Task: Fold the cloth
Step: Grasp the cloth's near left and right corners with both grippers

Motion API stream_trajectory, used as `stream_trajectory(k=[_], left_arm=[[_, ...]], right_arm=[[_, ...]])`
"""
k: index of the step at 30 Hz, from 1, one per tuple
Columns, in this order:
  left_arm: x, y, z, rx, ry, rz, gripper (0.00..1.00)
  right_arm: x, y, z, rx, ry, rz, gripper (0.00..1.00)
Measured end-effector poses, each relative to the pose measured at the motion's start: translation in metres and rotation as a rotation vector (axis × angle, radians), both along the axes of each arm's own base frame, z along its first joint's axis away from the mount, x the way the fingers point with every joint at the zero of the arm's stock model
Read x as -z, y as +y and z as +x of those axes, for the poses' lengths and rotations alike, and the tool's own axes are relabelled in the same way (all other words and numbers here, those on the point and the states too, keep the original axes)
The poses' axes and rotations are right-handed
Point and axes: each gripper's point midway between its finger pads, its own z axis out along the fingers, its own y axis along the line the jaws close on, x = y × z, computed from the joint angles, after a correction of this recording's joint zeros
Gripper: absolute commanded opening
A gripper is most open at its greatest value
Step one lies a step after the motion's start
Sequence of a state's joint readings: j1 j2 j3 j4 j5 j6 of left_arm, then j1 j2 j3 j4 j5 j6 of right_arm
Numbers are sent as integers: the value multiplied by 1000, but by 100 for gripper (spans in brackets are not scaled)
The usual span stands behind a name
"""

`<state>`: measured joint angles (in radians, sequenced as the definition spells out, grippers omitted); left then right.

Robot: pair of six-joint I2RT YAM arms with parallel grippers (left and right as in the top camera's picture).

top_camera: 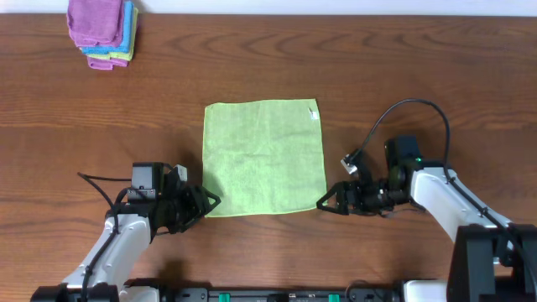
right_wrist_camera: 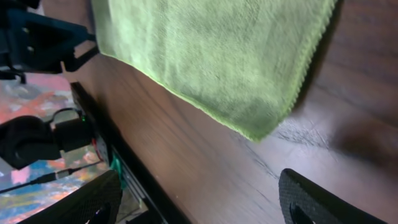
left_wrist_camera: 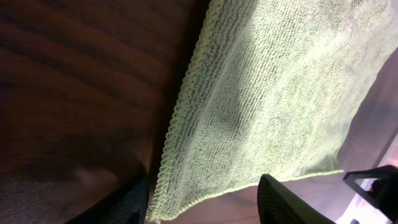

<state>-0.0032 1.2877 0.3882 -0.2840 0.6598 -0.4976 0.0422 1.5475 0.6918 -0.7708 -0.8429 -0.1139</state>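
**Overhead.** The cloth [top_camera: 264,158] lies flat and unfolded on the desk [top_camera: 419,67]. It is roughly square, so no long axis stands out. Its tag [top_camera: 314,113] is at the corner farthest ahead of the right gripper [top_camera: 329,200]. The left gripper [top_camera: 208,201] sits just beside the cloth's near-left corner, and the right gripper just beside the near-right corner. Each points inward, so the cloth's near edge runs straight from one gripper to the other. Neither arm is clearly the nearer, as each has its own corner within reach. Both pairs of jaws appear parted. A stack [top_camera: 102,33] of folded cloths lies well apart, far beyond the left gripper.

**Left wrist.** The left gripper [left_wrist_camera: 202,208] has its jaws apart and clamped on nothing. The cloth [left_wrist_camera: 273,93] spreads ahead of it. The cloth's corner reaches back into the gap between the jaws, closer to the jaw at the picture's left. The hemmed side edge runs directly away from the gripper.

**Right wrist.** The right gripper [right_wrist_camera: 199,205] also has its jaws wide apart and empty. The cloth [right_wrist_camera: 211,56] lies ahead of it, and the corner points toward the gripper without yet entering the gap.

**Judgement.** The coming move is probably a pinch of both near corners. These would then be carried away from the grippers, over the cloth to its far edge. The right gripper likely needs to advance a little first.
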Motion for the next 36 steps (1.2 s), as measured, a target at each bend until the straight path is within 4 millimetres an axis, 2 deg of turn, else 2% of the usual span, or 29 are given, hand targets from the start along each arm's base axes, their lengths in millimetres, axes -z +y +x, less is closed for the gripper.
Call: stream_trajectory(k=[9, 15, 20, 23, 28, 33, 36], left_arm=[[0, -1, -1, 1, 0, -9, 58], [0, -2, -1, 3, 3, -16, 56], [1, -3, -4, 4, 17, -23, 52], [2, -4, -9, 5, 39, -32, 44], [4, -5, -15, -6, 75, -43, 38], [5, -5, -15, -11, 79, -44, 37], [5, -5, -15, -11, 78, -44, 38]], right_arm=[[24, -1, -2, 37, -10, -8, 81], [26, 8, 13, 81, -8, 58, 75], [28, 15, 12, 93, 45, 89, 71], [29, 15, 11, 98, 60, 87, 65], [35, 13, 10, 104, 76, 54, 43], [38, 11, 10, 107, 79, 39, 41], [38, 11, 11, 108, 74, 39, 47]])
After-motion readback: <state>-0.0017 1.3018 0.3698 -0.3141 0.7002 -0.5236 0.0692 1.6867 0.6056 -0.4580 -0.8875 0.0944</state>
